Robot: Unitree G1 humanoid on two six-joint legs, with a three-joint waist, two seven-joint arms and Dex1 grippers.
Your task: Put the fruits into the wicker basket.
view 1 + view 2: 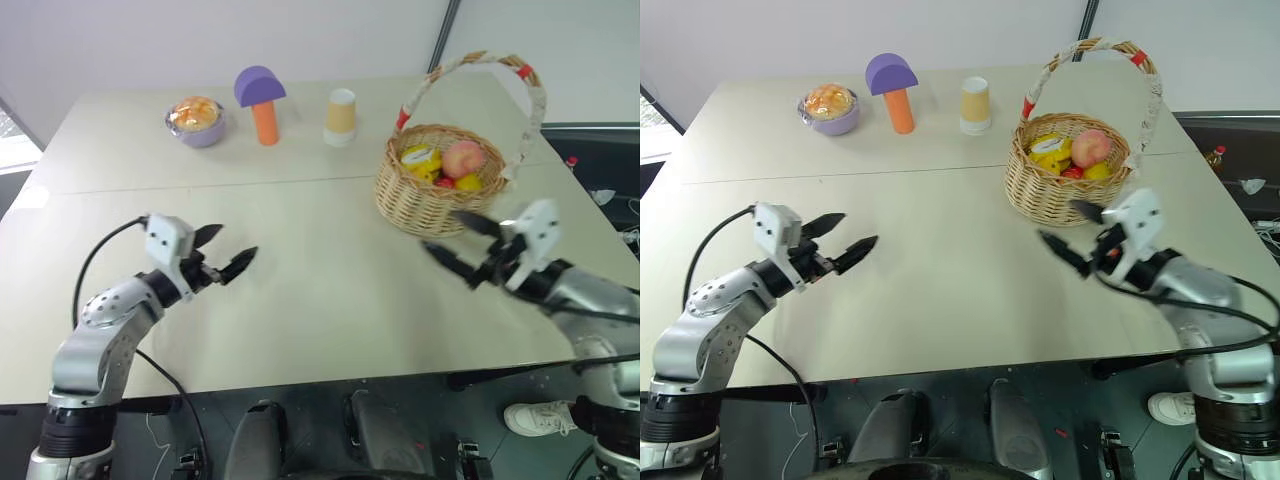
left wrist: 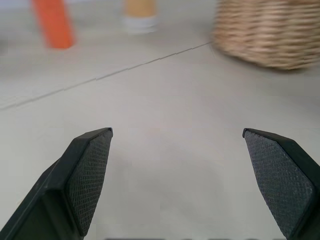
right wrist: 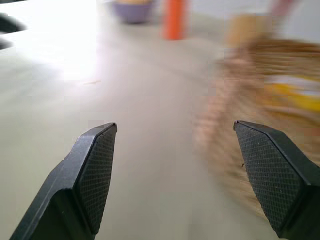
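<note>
Fruits (image 1: pixel 450 162) piled inside the wicker basket (image 1: pixel 425 200) on the table (image 1: pixel 320 290). Right end effector (image 1: pixel 462 247) just beside the basket, fingers spread, empty; left end effector (image 1: pixel 225 250) well apart, likewise spread, empty.

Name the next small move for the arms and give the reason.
Probably draw both arms back and stop: the fruits lie in the wicker basket, none is left on the table, and the left gripper and right gripper are open, holding nothing.
</note>
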